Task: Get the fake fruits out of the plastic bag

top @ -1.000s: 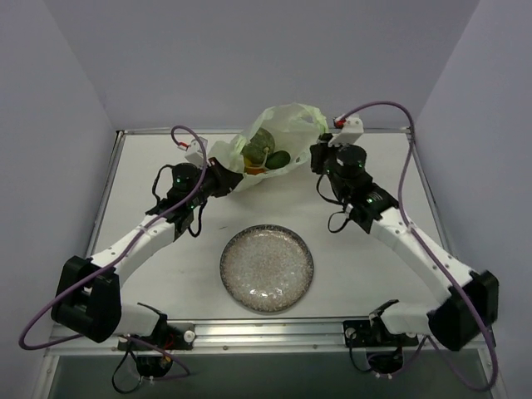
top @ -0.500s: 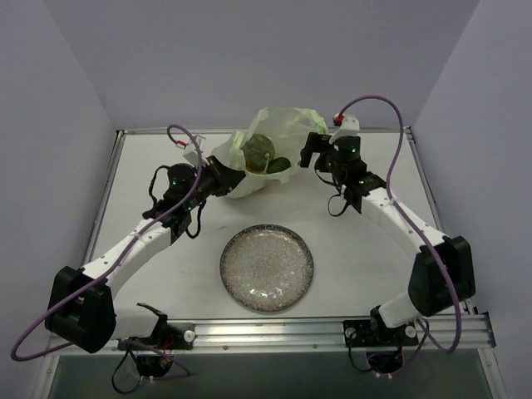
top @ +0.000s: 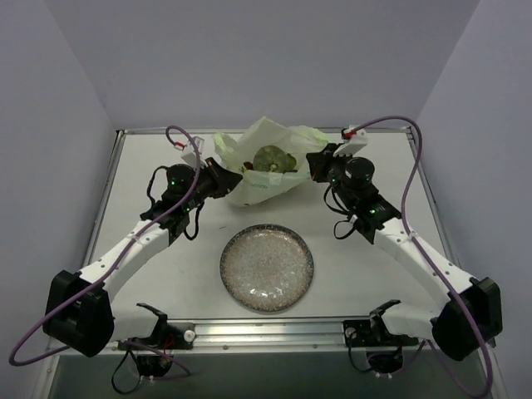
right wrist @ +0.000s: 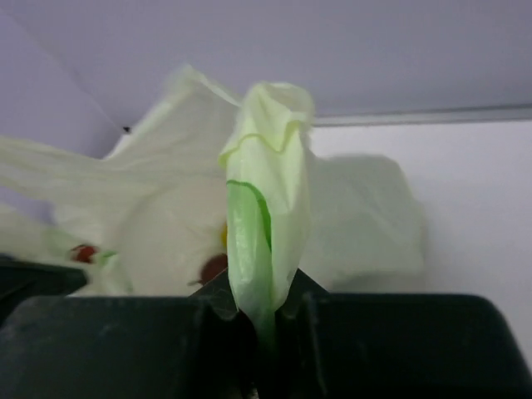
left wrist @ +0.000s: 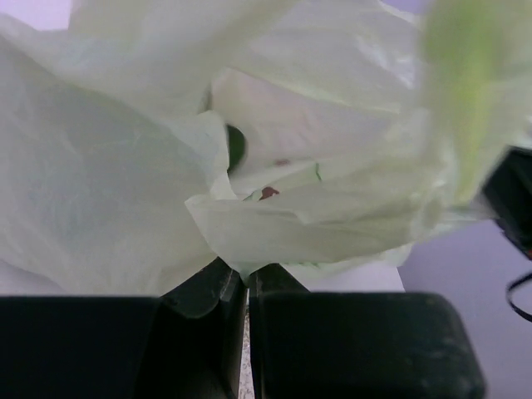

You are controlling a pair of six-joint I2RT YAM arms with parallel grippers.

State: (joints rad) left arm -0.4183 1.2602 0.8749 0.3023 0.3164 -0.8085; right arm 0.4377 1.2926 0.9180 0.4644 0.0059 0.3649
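Left end effector and right end effector clamp plastic bag; white table, lilac walls.

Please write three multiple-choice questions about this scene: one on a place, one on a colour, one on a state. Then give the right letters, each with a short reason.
1. Where does the speckled plate lie, relative to the plastic bag?
A) on the near side of the bag, apart from it
B) inside the bag
C) on the far side of the bag

2. What colour is the bag?
A) dark blue
B) pale green
C) black

3. In what state is the right tool?
A) wide open above the plate
B) shut on the bag
C) shut on the plate's rim

Answers:
1 A: the top view shows the plate nearer than the bag, with a gap between them.
2 B: every view shows thin pale green plastic.
3 B: the right wrist view shows a fold of the bag pinched in it.
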